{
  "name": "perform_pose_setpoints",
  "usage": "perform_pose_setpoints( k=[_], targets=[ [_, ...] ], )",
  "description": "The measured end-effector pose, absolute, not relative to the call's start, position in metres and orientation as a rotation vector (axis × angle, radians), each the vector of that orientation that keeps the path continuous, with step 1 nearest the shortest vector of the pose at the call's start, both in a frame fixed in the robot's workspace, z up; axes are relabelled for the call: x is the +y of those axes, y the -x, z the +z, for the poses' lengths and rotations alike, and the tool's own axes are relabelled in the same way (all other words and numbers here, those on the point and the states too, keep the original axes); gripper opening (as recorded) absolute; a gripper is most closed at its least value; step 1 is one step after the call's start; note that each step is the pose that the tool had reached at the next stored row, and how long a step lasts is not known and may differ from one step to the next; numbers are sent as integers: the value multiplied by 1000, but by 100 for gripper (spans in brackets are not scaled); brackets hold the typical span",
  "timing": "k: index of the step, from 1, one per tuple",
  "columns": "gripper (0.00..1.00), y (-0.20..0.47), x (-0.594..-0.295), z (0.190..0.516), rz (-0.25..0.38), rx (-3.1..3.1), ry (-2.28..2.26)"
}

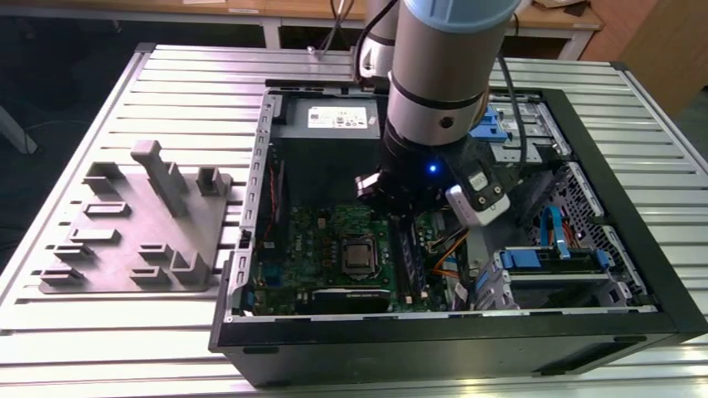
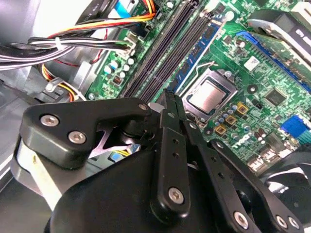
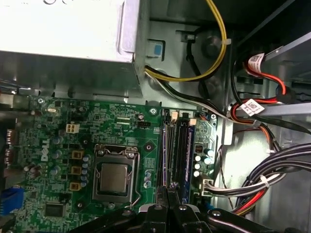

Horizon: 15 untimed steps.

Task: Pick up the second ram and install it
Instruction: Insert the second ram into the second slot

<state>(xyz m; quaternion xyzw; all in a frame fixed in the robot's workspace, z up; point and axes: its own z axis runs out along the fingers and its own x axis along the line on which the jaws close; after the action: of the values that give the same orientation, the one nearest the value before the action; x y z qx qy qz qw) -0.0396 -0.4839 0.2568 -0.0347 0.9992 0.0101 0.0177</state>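
My gripper point(image 1: 400, 220) reaches down into the open computer case, over the black memory slots point(image 3: 182, 150) beside the processor. In both wrist views its black fingers point(image 2: 171, 145) stand shut, tips together point(image 3: 169, 191). The second ram point(image 3: 165, 155) is a thin dark-bluish stick standing on edge along the slot nearest the processor. It runs straight into my fingertips point(image 2: 167, 97), and its chip side point(image 2: 197, 53) shows at a slant. I grip it near mid-length; the part under the fingers is hidden.
The processor point(image 3: 114, 175) lies beside the slots and the grey power-supply box point(image 1: 332, 116) beyond their far end. Cable bundles point(image 3: 262, 179) and a drive cage point(image 1: 553, 265) crowd the other side. A grey fixture plate point(image 1: 133, 240) with an upright fin point(image 1: 155, 170) sits outside the case.
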Motion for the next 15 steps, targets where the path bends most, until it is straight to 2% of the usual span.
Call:
perform_pose_setpoints(
  k=[15],
  targets=[
    [8, 40, -484, 242, 31, 3105, 10]
  ],
)
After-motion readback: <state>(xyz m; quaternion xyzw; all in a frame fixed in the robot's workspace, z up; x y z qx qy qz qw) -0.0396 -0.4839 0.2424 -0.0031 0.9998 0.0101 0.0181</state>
